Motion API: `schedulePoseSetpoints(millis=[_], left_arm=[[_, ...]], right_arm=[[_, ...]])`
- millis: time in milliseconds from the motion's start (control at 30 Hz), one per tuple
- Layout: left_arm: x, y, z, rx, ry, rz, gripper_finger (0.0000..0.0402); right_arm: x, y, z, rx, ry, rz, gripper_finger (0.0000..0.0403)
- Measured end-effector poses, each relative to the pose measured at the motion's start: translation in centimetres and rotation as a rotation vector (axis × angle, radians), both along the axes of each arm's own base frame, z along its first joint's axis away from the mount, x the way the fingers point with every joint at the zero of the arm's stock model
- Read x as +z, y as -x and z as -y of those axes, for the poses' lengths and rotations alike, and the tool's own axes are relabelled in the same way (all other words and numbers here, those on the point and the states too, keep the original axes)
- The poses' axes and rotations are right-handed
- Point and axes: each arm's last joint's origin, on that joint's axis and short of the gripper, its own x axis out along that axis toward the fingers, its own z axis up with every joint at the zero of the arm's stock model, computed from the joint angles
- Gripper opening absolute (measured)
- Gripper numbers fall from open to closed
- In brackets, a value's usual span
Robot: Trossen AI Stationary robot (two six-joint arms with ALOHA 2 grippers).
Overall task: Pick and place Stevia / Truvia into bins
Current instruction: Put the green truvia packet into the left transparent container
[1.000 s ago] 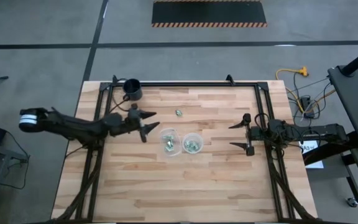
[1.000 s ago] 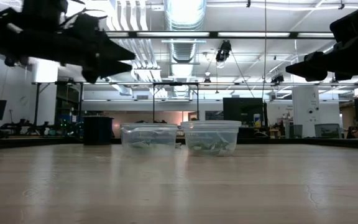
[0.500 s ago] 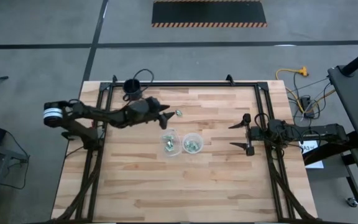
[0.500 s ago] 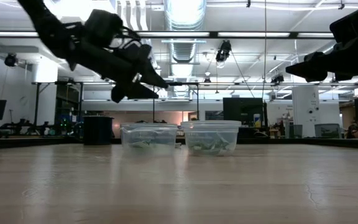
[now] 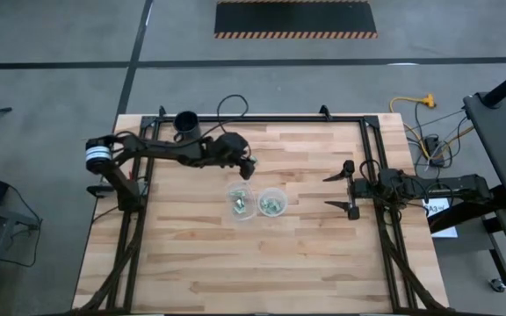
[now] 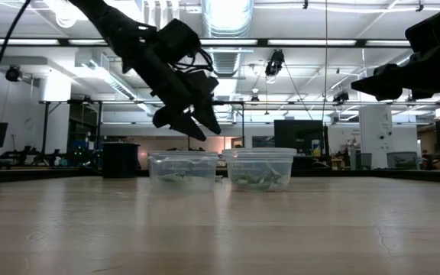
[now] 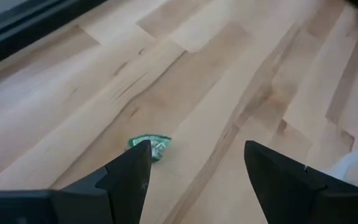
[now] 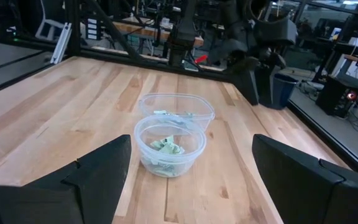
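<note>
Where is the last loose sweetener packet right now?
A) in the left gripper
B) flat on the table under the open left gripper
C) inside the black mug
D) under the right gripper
B: the left wrist view shows the packet lying on the table between the spread fingers of the left gripper, not pinched.

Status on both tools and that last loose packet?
Left tool open over loose packet. Right tool open, waiting at right edge. Nothing in the way.

Wooden table (image 5: pixel 200 254) with 2 bins (image 5: pixel 256 203), 1 loose packet (image 7: pixel 149 147), black mug (image 5: pixel 187 124)
</note>
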Motion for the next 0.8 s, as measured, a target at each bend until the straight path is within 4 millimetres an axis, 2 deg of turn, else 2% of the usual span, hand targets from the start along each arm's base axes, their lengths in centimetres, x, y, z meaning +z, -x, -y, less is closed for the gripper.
schedulePoseSetpoints(millis=[433,800], left_arm=[[-2.9,-2.6,-1.6,0.015,0.009,-0.094,0.0240],[-4.3,-2.5,-2.6,0.094,0.040,-0.180,0.0240]], right_arm=[[0.0,0.0,0.0,-0.001,-0.002,0.000,0.0325],[0.0,0.0,0.0,0.000,0.000,0.000,0.0324]])
